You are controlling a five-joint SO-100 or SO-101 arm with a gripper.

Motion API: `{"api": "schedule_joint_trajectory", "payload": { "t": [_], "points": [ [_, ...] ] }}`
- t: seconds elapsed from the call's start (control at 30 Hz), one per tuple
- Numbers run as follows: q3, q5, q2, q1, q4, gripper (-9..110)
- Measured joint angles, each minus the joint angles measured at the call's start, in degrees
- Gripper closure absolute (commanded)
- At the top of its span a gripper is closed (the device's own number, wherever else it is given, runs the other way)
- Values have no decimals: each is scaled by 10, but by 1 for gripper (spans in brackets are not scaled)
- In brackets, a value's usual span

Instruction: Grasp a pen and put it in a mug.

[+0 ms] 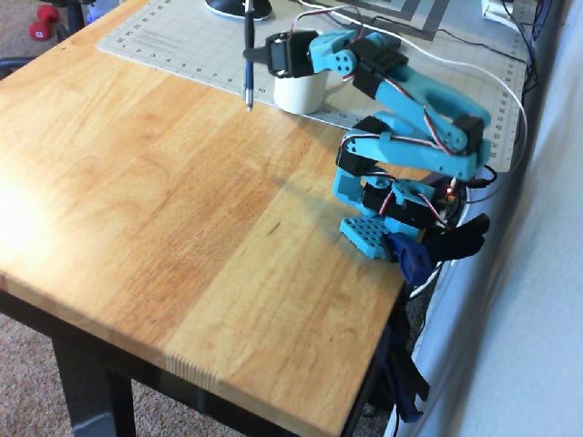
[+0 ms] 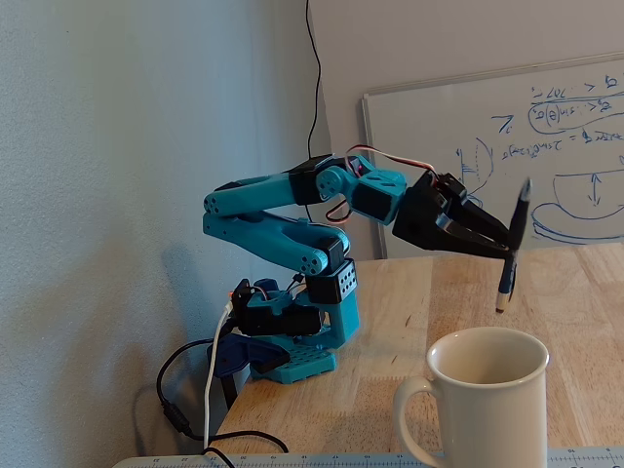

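My gripper point(image 1: 252, 55) is shut on the pen point(image 1: 248, 84), a slim dark stick that hangs almost upright with its tip up. In the overhead view the pen sits just left of the cream-white mug point(image 1: 301, 92), whose top is partly covered by the blue arm. In the fixed view the gripper point(image 2: 508, 252) reaches out level and holds the pen point(image 2: 505, 285) near its middle. There the pen's lower end hangs a little above the rim of the mug point(image 2: 483, 400), toward its right side and further back.
The mug stands on a grey cutting mat point(image 1: 164, 36) at the back of the wooden table point(image 1: 182, 228). A computer mouse point(image 1: 228, 7) lies on the mat's far edge. The arm's base point(image 1: 383, 223) and cables point(image 1: 510, 100) sit at the right edge. A whiteboard point(image 2: 575, 146) leans behind.
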Motion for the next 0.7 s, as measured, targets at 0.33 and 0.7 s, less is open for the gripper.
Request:
{"api": "schedule_joint_trajectory", "payload": {
  "t": [0.33, 0.7],
  "points": [
    [32, -76, 158, 75, -4, 100],
    [115, -80, 189, 171, -168, 100]
  ]
}}
